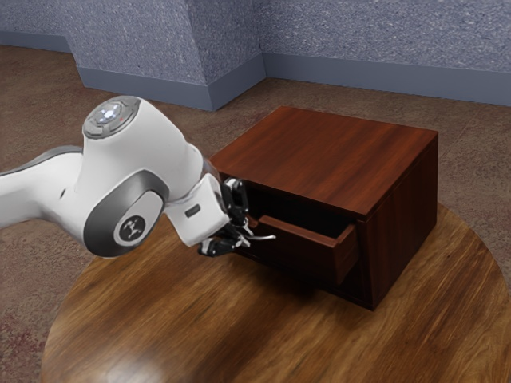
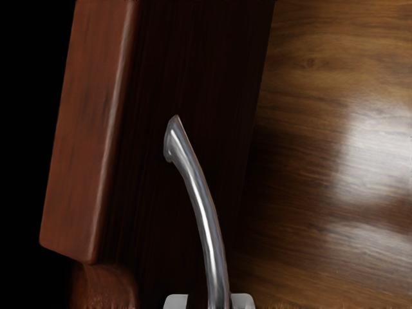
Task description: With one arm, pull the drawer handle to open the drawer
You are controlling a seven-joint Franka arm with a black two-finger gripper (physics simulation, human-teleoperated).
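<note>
- Where the drawer (image 1: pixel 307 249) stands partway out of the cabinet's front, its silver drawer handle (image 1: pixel 262 234) juts toward the exterior view's left, into the gripper (image 1: pixel 229 242).
- Seen from the wrist, the drawer handle (image 2: pixel 205 212) is a curved metal bar. It rises off the dark drawer front (image 2: pixel 187 84) and runs down between two pale pads (image 2: pixel 175 300) of the hand.
- The gripper's black fingers stand narrow and closed on the bar from two sides, holding it.
- Above the drawer front, a dark gap shows the drawer's open inside under the cabinet top.
- The cabinet (image 1: pixel 327 155) is a reddish-brown wooden box, upright on the far half of the table.
- The white arm (image 1: pixel 136 179) comes in from the exterior view's left, its wrist level with the drawer.
- The round wooden table (image 1: pixel 239 335) carries the cabinet, and its glossy planks (image 2: pixel 335 161) lie beside the drawer front in the wrist view.
- Brown floor (image 1: pixel 48 104) surrounds the table, and grey-blue walls (image 1: pixel 144 32) rise behind.
</note>
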